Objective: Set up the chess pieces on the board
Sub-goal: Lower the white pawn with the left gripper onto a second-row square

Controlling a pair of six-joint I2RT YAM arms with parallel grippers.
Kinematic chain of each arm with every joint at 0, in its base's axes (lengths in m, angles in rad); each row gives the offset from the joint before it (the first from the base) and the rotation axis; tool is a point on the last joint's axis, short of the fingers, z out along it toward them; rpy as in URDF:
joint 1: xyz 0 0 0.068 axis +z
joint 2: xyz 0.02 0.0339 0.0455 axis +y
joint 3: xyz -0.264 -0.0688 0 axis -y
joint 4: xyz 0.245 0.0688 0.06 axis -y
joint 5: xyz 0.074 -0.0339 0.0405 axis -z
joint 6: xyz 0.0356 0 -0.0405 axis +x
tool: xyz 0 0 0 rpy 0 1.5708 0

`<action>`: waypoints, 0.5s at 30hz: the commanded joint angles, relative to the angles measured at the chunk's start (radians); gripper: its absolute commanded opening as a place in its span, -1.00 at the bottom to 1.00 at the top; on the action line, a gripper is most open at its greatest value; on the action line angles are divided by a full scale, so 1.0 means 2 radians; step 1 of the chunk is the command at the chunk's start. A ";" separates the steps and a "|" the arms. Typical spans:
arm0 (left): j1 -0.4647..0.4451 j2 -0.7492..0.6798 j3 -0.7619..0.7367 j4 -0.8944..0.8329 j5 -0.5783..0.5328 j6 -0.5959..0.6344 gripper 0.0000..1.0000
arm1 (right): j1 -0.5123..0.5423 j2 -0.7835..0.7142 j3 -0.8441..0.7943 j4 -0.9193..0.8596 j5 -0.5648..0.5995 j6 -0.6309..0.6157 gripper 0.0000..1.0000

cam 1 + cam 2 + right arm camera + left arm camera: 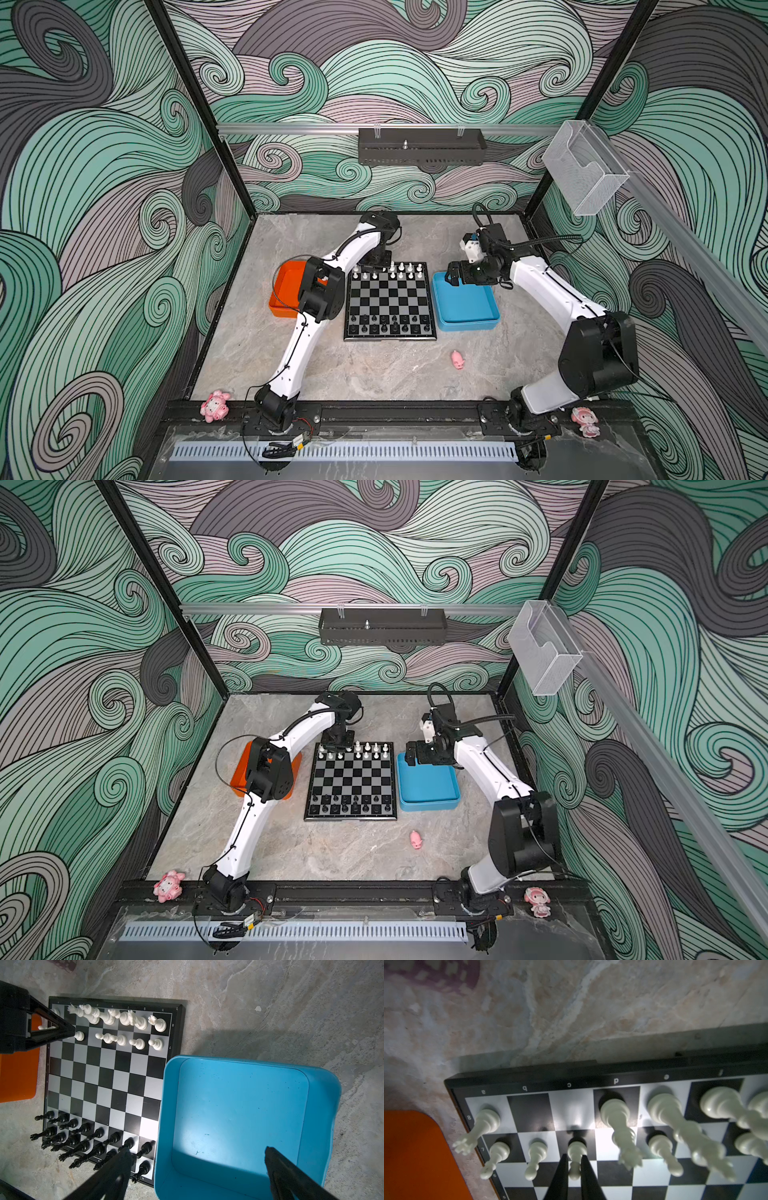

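The board [390, 337] lies mid-table between two trays. Several white chess pieces [399, 270] fill its far two rows, and several black chess pieces [390, 324] fill the near two rows. My left gripper [574, 1156] points down over the far left part of the board [591, 1082]. Its two dark fingers press on either side of a white pawn [576, 1149] that stands on a dark square of the second row. My right gripper [196, 1150] hovers wide open over the blue tray [239, 1105], with nothing between its fingers.
An orange tray [284, 291] sits left of the board, partly under my left arm. The blue tray [465, 307] lies to the right. A pink pig figurine [457, 359] lies on the table in front of it. Two pink figurines [215, 405] [585, 422] sit on the front rail.
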 commanded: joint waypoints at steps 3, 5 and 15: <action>-0.001 0.009 0.014 -0.004 -0.013 -0.002 -0.45 | -0.003 0.001 -0.007 -0.004 -0.003 -0.006 0.99; -0.001 0.003 0.014 -0.003 -0.013 -0.003 -0.40 | -0.003 0.001 -0.007 -0.004 -0.003 -0.005 0.99; -0.002 -0.047 0.027 -0.012 -0.005 -0.008 -0.30 | -0.002 -0.007 -0.004 -0.006 -0.001 -0.002 0.99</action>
